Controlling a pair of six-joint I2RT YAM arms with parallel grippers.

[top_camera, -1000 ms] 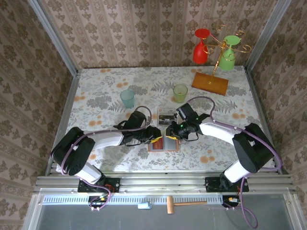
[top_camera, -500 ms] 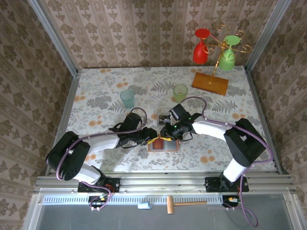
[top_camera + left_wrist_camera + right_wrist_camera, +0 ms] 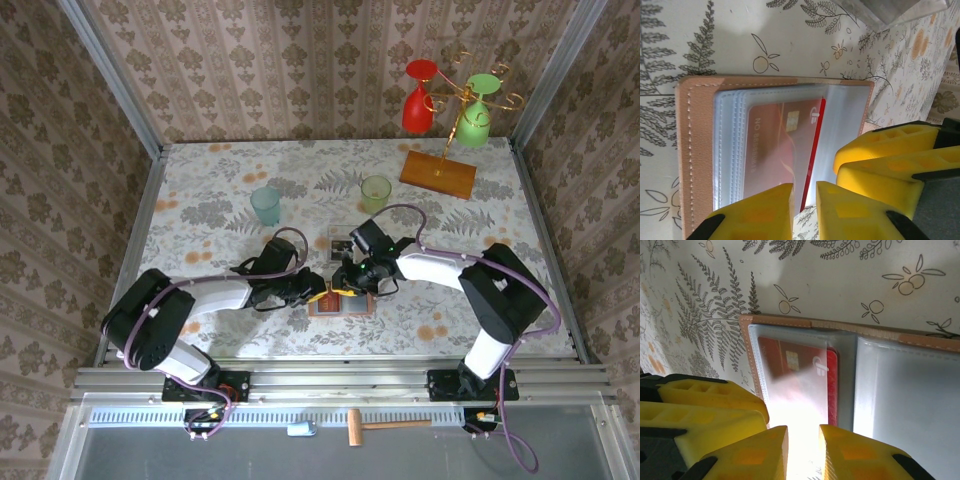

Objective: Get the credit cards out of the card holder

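The card holder [image 3: 345, 303] lies open and flat on the flowered table [image 3: 200, 190], near its front edge and between the two arms; its pink stitched border frames clear plastic pockets. One pocket holds a red credit card [image 3: 780, 145], its chip and pale logo showing through the plastic; one edge of the card sticks out of the pocket as a bare, bright red strip. In the right wrist view the pocket next to it looks pale, and its contents cannot be made out.

The left gripper [image 3: 805, 205] is at the holder's edge with its yellow fingers close together, a narrow gap left between them; the pocket's edge runs into that gap, but it cannot be told whether they pinch it. The right gripper [image 3: 802, 450] meets the holder from the other side, just beside the left one; its fingers are also nearly together, with a glaring clear leaf between them, and whether they clamp it cannot be told.

Just behind the holder stands a clear tray [image 3: 345, 240] with something dark in it; farther back are a teal cup [image 3: 266, 205] and a green cup [image 3: 376, 192]; at the far right corner a stand [image 3: 438, 173] carries a red glass [image 3: 418, 105] and a green glass [image 3: 476, 115] hung upside down.
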